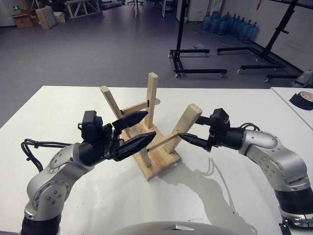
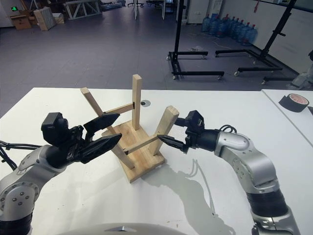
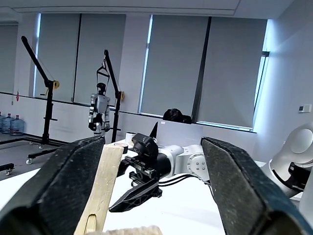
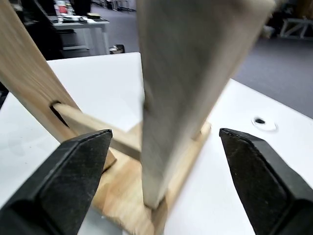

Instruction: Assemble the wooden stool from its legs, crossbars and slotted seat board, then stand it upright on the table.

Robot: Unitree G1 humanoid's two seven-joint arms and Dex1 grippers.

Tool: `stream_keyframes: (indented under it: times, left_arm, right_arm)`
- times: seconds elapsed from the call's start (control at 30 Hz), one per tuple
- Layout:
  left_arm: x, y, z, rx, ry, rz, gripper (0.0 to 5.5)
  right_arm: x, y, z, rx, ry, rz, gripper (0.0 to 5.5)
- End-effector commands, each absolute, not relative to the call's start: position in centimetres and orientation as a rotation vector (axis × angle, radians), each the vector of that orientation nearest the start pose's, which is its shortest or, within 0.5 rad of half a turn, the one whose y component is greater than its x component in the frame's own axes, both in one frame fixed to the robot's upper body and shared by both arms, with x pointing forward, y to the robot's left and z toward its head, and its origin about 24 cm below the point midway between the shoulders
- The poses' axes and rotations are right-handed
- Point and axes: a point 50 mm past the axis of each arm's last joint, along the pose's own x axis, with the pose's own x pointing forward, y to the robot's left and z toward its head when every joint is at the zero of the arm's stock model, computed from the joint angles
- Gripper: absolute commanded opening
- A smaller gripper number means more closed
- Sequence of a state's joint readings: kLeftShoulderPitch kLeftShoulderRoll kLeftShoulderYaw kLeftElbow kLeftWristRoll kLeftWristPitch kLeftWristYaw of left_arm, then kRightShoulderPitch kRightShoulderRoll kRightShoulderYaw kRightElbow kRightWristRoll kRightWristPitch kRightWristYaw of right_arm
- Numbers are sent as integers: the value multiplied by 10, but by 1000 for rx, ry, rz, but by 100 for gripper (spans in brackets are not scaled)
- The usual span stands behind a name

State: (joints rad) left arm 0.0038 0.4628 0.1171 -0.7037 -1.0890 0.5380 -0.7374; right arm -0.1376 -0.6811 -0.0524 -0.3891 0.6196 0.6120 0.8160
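The wooden stool lies upside down on the white table (image 1: 58, 112), its slotted seat board (image 1: 159, 160) flat and its legs pointing up. A tall leg (image 1: 151, 98) and a slanted leg (image 1: 110, 104) stand at the back, joined by a crossbar (image 1: 134, 106). My left gripper (image 1: 142, 129) is open at the stool's near left side, with a leg (image 3: 100, 191) just inside one of its fingers (image 3: 54, 196). My right gripper (image 1: 188, 128) is open around the right leg (image 4: 190, 98), level with the lower crossbar (image 4: 93, 129).
A black tape roll (image 1: 303, 99) lies on the neighbouring table at the right. A black cable (image 1: 34, 144) loops by my left arm. A small round hole (image 1: 157, 101) sits in the tabletop behind the stool. Black wheeled racks (image 1: 198, 54) stand on the floor beyond.
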Motion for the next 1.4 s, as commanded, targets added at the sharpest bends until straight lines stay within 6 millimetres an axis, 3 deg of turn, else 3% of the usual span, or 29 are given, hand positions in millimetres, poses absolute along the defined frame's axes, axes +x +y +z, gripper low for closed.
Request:
stream_keyframes:
  times: [0.03,0.23,0.33,0.5,0.6,0.83,1.13,1.3,1.4]
  left_arm:
    - [182,144,185,-376,-236,-1259,360]
    - [191,179,212,-420,-354,-1138,360]
    - [199,191,209,-412,-316,-1078,360]
    - [209,188,186,-370,-197,-1050,360]
    - [211,183,177,-347,-160,-1058,360]
    - [213,182,170,-334,-138,-1053,360]
    - [212,178,163,-320,-112,-1058,360]
    - [212,178,161,-320,-106,-1052,360]
    - [212,180,157,-323,-99,-1042,360]
  right_arm:
    - [233,-199,128,-61,269,985,403]
    - [200,-177,96,-30,398,1103,403]
    - [191,-156,92,21,392,1179,403]
    - [208,-128,77,66,362,1175,403]
    - [225,-121,69,66,330,1110,403]
    - [257,-142,49,-104,306,888,403]
    - [265,-177,62,-212,272,860,403]
    - [247,-189,61,-236,321,913,403]
    - [226,-179,62,-196,352,1019,403]
